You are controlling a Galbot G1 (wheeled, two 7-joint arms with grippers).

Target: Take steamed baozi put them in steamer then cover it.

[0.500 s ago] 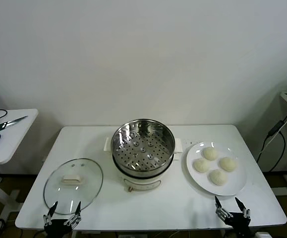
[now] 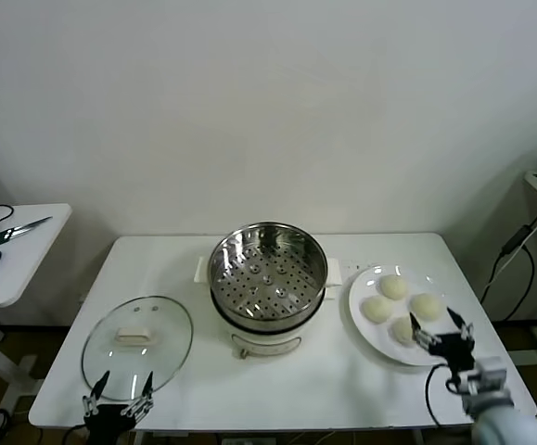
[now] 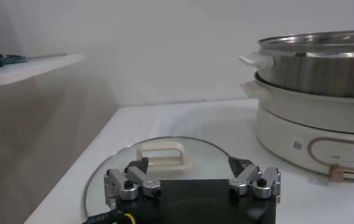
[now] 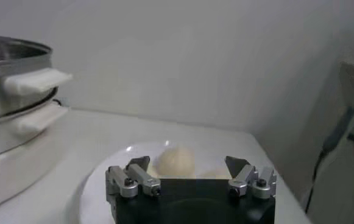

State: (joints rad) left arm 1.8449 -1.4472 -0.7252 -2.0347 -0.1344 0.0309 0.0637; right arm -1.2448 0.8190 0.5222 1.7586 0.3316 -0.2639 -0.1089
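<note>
Several off-white baozi lie on a flat white plate at the table's right. The steel steamer with its perforated tray stands open in the middle on a cream base. The glass cover with a cream knob lies flat on the table at the left. My right gripper is open, over the plate's near edge beside the nearest baozi; in the right wrist view a baozi sits just beyond the open gripper. My left gripper is open at the table's front edge, just before the cover.
A small white side table at the far left holds scissors and a blue object. A cable hangs by a shelf at the far right. Bare tabletop lies in front of the steamer.
My right gripper has risen from the table's front edge and moved forward over the plate's near edge. The left gripper has barely moved.
</note>
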